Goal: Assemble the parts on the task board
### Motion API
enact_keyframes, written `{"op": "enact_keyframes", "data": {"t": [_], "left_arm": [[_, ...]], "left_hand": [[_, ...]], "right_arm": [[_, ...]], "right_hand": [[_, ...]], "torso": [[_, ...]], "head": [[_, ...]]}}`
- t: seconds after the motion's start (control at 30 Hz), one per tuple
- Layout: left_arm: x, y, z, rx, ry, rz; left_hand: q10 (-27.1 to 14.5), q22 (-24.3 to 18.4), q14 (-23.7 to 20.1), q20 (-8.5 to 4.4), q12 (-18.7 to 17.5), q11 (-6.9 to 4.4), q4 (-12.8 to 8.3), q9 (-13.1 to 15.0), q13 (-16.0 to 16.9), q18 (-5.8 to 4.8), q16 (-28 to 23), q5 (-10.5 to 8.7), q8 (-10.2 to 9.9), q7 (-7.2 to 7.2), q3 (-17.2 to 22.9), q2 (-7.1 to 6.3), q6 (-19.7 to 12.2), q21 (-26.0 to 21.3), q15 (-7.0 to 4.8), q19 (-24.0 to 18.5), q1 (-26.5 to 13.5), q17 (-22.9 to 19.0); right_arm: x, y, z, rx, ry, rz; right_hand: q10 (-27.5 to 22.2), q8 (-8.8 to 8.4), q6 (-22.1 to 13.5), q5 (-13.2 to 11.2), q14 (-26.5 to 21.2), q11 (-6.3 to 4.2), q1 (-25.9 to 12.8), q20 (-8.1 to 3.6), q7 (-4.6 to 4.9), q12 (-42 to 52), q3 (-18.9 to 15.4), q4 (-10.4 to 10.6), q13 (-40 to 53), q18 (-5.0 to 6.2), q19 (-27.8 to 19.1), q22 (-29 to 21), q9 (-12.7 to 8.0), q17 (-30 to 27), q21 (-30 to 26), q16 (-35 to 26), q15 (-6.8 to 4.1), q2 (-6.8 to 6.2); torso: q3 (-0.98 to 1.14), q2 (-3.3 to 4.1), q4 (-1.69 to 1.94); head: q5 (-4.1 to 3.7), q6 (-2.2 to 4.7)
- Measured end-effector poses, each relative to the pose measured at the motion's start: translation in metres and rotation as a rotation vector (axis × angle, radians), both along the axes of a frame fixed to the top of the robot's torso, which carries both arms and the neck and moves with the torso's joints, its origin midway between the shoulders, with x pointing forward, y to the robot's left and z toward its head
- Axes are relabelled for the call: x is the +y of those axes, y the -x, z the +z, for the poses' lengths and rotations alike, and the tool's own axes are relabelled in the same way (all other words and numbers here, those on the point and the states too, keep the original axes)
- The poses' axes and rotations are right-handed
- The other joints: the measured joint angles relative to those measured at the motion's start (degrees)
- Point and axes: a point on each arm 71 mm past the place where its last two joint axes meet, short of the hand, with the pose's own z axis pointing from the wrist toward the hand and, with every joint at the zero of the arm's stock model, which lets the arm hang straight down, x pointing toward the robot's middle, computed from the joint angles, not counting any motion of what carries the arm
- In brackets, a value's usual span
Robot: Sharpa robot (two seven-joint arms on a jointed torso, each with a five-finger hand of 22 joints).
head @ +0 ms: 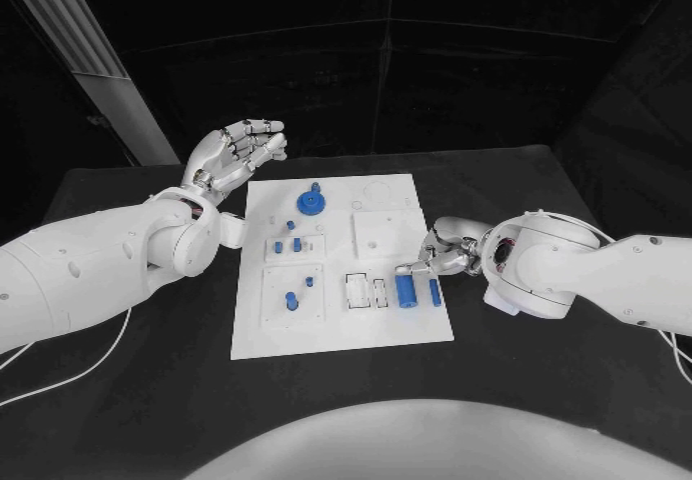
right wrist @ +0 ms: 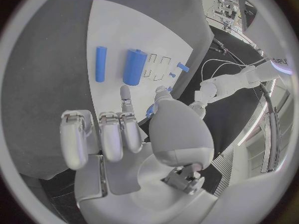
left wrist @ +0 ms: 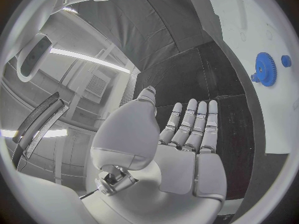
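Black cloth covers the table, and the white task board lies in its middle. On the board's far part sits a blue gear with a small blue peg beside it; smaller blue parts stand in the left-hand plates. Two blue cylinders lie at the right edge, a thick one and a thin one just beside it. The left hand hangs raised off the board's far left corner, fingers apart and holding nothing. The right hand sits at the board's right edge near the cylinders; three fingers are curled in, one finger points out straight, nothing visibly in its grasp.
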Motion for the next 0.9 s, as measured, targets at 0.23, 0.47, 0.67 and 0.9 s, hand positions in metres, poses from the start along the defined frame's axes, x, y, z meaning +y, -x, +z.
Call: {"op": "enact_keyframes", "data": {"t": [0.23, 0.47, 0.67, 0.9], "left_arm": [[0.001, 0.0, 0.0, 0.001, 0.0, 0.001], [0.001, 0.0, -0.001, 0.002, 0.0, 0.0], [0.001, 0.0, -0.001, 0.003, 0.0, 0.0], [0.002, 0.001, -0.001, 0.004, 0.001, -0.001]], "left_hand": [[0.0, 0.0, 0.0, 0.0, 0.0, 0.0, 0.0, 0.0, 0.0, 0.01, 0.0, 0.0, 0.0, 0.0, 0.0, 0.16, 0.0, 0.0, 0.0, 0.0, -0.2, -0.1], [0.0, 0.0, 0.0, 0.0, 0.0, 0.0, 0.0, 0.0, 0.0, 0.01, 0.0, 0.0, 0.0, 0.0, 0.0, 0.2, 0.0, 0.0, 0.0, 0.0, -0.2, -0.1], [0.0, 0.0, 0.0, 0.0, 0.2, 0.0, 0.0, 0.0, 0.0, 0.0, 0.0, 0.0, 0.0, 0.0, 0.0, 0.2, 0.0, 0.0, 0.0, 0.0, -0.2, -0.1], [0.0, 0.0, 0.0, 0.0, 0.2, 0.0, 0.0, 0.0, 0.0, 0.0, 0.0, 0.0, 0.0, 0.0, 0.0, 0.2, 0.0, 0.0, 0.0, 0.0, -0.2, -0.1]], "right_arm": [[0.004, 0.0, -0.002, 0.016, 0.043, 0.017], [0.011, 0.0, -0.007, 0.046, 0.084, 0.04], [0.014, 0.0, -0.013, 0.084, 0.125, 0.057], [0.019, 0.0, -0.02, 0.122, 0.159, 0.08]], "right_hand": [[0.2, 0.0, 0.0, 0.0, 0.0, -0.18, 0.0, 0.0, 0.0, 0.0, 0.0, 0.0, 0.0, 0.0, 0.0, 0.0, 0.1, 0.0, 0.0, 0.0, 0.0, 0.0], [0.2, 0.0, 0.0, -0.3, -0.2, -0.18, -0.3, -0.21, 0.0, 0.0, 0.0, 0.0, 0.0, 0.01, 0.2, 0.0, 0.4, 0.0, 0.0, 0.0, -0.2, 0.3], [0.2, 0.0, 0.0, -0.5, -0.2, -0.18, -0.8, -0.35, 0.0, 0.0, -0.3, 0.0, 0.0, 0.02, 0.1, 0.0, 0.6, 0.0, 0.0, 0.0, -0.2, 0.75], [0.2, 0.34, -0.1, -0.5, -0.2, -0.17, -1.4, -0.42, -0.02, 0.0, -0.5, -0.2, 0.0, 0.02, 0.0, 0.0, 1.1, 0.0, 0.0, 0.0, -0.2, 1.33]], "torso": [[-0.01, 0.0, 0.02], [-0.02, 0.0, 0.02], [-0.01, -0.01, 0.07], [-0.02, -0.02, 0.07]], "head": [[0.14, 0.0], [0.24, 0.0], [0.14, 0.0], [0.29, 0.0]]}}
